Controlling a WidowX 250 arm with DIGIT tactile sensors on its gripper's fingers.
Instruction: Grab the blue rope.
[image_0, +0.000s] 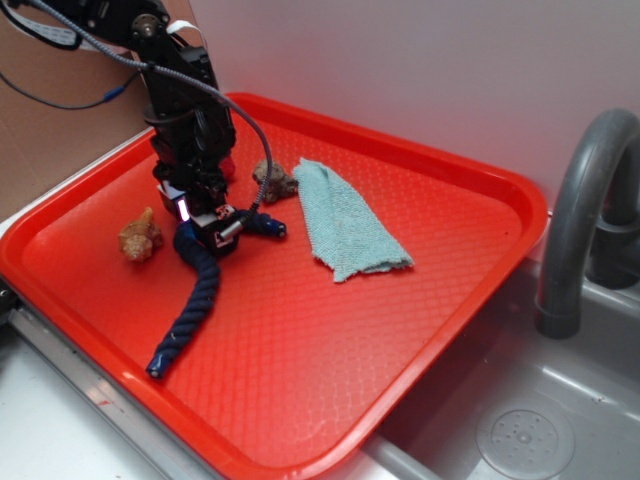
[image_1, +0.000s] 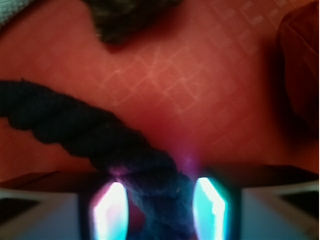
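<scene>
**Gripper down on the blue rope near its upper bend**

I am looking across a red tray (image_0: 420, 340) from the exterior view. Going left to right: a small tan lump (image_0: 139, 237) is sitting at about nine o'clock of the gripper, near it but apart. A brownish-grey lump (image_0: 274, 181) is lying at about one o'clock of the gripper, just beside the near corner of the teal cloth (image_0: 345, 220), which is spreading toward four o'clock. Something dark red (image_0: 228, 166) is showing behind the arm, too hidden to name. Past the tray's right edge a grey faucet (image_0: 580, 200) is rising over a sink (image_0: 560, 420). None of these is lying across the rope.

The blue rope (image_0: 195, 300) is lying on the left half of the tray. Its long axis is running from a bright blue bound end at seven o'clock up to the gripper, where it is bending and a short stretch is pointing toward three o'clock, ending short of the cloth.

The gripper (image_0: 208, 222) is standing upright over that bend. In the wrist view the rope (image_1: 75, 130) is coming in from the left and passing between the two lit pads (image_1: 112, 210). The jaws are standing partly open, about a rope's thickness apart. The pads are looking close against the cord, but I cannot tell whether they are pressing it.
</scene>
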